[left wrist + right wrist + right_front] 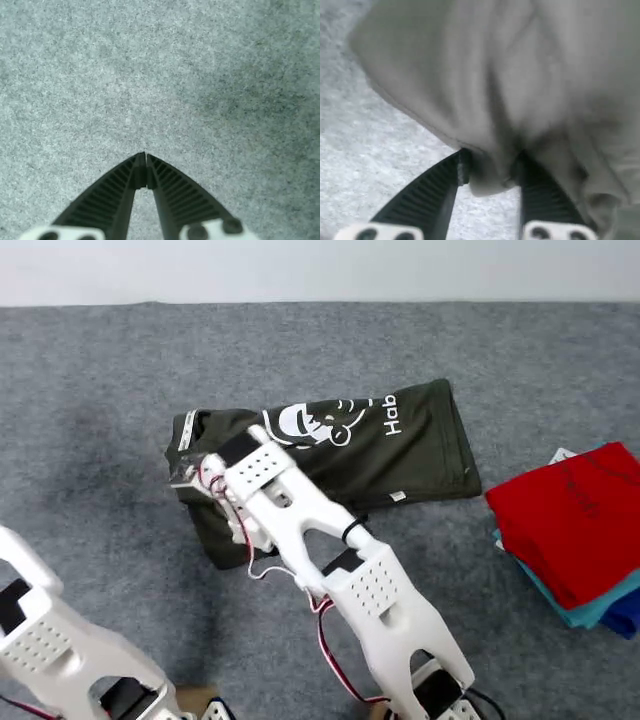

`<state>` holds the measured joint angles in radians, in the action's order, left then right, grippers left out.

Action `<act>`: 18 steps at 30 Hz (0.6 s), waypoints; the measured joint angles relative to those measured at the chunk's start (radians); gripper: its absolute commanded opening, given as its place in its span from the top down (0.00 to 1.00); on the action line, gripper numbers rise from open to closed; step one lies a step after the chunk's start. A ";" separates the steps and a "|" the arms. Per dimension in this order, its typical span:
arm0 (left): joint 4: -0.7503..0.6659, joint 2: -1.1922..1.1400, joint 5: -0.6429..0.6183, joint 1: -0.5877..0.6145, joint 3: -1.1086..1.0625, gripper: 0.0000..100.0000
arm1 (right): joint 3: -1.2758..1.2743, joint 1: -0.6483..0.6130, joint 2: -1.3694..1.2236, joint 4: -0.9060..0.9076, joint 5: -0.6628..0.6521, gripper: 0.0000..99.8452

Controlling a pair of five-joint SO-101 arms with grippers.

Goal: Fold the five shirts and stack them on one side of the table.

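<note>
A dark green shirt (400,450) with a white print lies partly folded in the middle of the grey table cover (100,390). My right gripper (195,478) sits at the shirt's left end. In the right wrist view the right gripper (492,162) is closing on a bunched fold of the shirt (495,75), with cloth between its black fingers (445,185). My left gripper (145,160) is shut with nothing in it and hangs over bare grey cover. The left arm (50,640) stands at the near left corner.
A stack of folded shirts (575,520) sits at the right edge, red on top with teal and blue beneath. Open grey cover stretches across the left and the far side. A pale wall (320,270) borders the back.
</note>
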<state>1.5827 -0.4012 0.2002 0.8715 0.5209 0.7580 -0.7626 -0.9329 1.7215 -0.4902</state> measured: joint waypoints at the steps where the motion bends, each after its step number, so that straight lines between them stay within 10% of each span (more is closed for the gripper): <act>1: 0.000 0.000 0.000 0.000 0.000 0.99 | 0.000 0.008 0.000 0.000 -0.005 0.99; 18: 0.000 0.000 0.000 -0.054 0.000 0.99 | -0.020 0.021 0.135 -0.083 -0.095 0.99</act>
<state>1.5827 -0.4012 0.2002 0.8178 0.5209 0.7380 -0.7411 -0.7979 1.6387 -0.5854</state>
